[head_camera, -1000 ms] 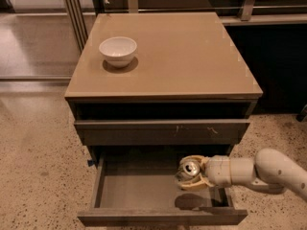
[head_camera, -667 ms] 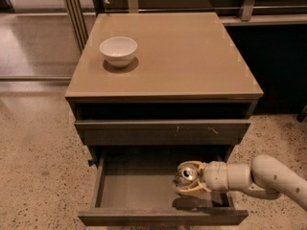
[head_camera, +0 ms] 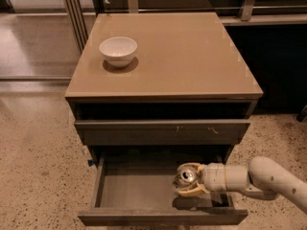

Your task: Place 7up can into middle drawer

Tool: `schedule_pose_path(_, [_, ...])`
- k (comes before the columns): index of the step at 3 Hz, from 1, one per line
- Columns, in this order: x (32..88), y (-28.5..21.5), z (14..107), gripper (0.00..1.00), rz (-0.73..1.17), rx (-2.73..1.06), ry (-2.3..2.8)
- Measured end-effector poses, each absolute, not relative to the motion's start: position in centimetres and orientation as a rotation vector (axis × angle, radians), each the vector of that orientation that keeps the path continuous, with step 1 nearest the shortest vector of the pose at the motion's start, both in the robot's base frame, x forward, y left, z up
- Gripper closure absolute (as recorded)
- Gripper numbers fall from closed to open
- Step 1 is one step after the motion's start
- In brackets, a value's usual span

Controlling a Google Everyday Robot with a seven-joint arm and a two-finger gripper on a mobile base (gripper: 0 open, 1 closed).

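Tool (head_camera: 188,182): reaches in from the right on a pale arm (head_camera: 268,178), fingers clamped around the 7up can (head_camera: 184,177), whose silver top is turned toward the camera. The can is held inside the open middle drawer (head_camera: 134,188), over its right half; contact with the drawer floor cannot be told.

Risk: released at this tilt, the can would likely tip and roll across the bare floor. A finger pulling away could drag it against the drawer's own front, just camera-side of the tool.

Surroundings: scratched drawer front (head_camera: 163,130) directly above the tool, overhanging the drawer's rear and limiting an upward exit. White bowl (head_camera: 118,50) on the desk (head_camera: 192,56), well above and left, no obstruction.
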State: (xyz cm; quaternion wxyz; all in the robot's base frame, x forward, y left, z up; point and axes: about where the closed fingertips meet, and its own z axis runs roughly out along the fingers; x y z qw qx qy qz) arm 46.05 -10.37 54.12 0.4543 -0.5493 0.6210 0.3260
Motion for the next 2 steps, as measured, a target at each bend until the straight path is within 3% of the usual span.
schedule_pose_path(2, [48.9,-9.0,48.5,1.00,0.829,-1.341,1.531])
